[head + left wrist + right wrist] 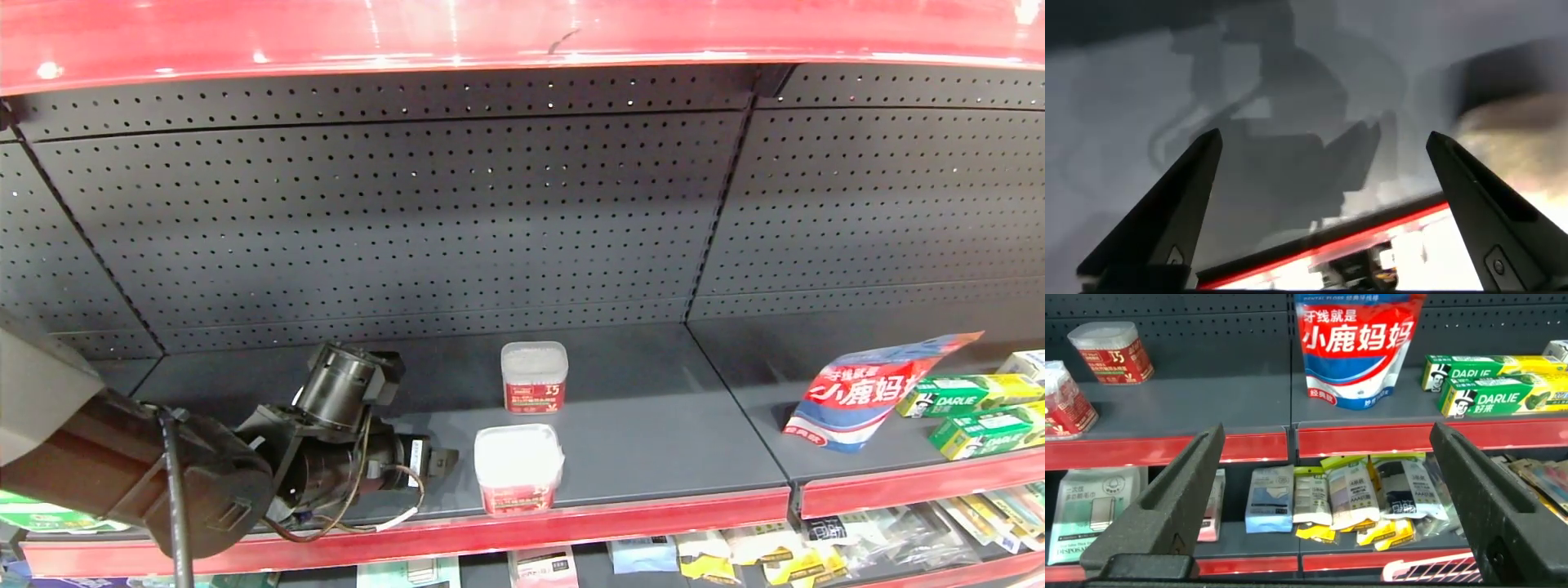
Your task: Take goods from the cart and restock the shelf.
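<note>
Two clear tubs with red labels stand on the grey shelf board point(653, 425). The front tub point(518, 467) is near the red front edge, and the back tub point(534, 376) is behind it. My left gripper point(442, 460) lies low over the board just left of the front tub. In the left wrist view the left gripper point(1323, 139) is open with nothing between its fingers. Back from the shelf, my right gripper point(1327, 429) is open and empty, with both tubs only at the left edge of its view: the front tub point(1061, 396) and the back tub point(1114, 351).
A red, white and blue pouch point(865, 388) leans on the right shelf section beside green toothpaste boxes point(980, 412). The lower shelf holds several flat packets point(1347, 494). A pink wire rim point(1429, 567) sits near the right gripper. A perforated back panel point(408, 212) closes the shelf.
</note>
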{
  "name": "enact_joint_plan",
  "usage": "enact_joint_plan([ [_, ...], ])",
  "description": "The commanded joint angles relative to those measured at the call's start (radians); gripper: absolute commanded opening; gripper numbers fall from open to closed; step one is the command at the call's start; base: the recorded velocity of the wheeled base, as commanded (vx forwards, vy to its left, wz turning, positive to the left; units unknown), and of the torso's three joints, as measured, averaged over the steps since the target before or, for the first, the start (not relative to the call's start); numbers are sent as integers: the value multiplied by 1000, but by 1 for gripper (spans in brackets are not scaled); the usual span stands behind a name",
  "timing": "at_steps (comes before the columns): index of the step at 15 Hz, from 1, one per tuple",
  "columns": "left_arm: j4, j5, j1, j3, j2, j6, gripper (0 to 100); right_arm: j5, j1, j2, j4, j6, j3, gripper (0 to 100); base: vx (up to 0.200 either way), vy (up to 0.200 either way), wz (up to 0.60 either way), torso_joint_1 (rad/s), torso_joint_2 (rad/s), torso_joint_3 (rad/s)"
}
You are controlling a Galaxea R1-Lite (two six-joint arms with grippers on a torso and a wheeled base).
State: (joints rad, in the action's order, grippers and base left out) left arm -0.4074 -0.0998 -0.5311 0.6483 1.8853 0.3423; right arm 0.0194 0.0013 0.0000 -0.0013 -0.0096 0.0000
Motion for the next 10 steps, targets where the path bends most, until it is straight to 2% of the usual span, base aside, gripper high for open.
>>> enact_joint_plan([
  [1,1,0,-18,8,15,3,100,1,0,2,0,0,0,100,0,0,0,0,0,0],
  [10,7,0,-32,36,63,0,100,1,0,2,0,-1,0,100,0,0,0,0,0,0],
])
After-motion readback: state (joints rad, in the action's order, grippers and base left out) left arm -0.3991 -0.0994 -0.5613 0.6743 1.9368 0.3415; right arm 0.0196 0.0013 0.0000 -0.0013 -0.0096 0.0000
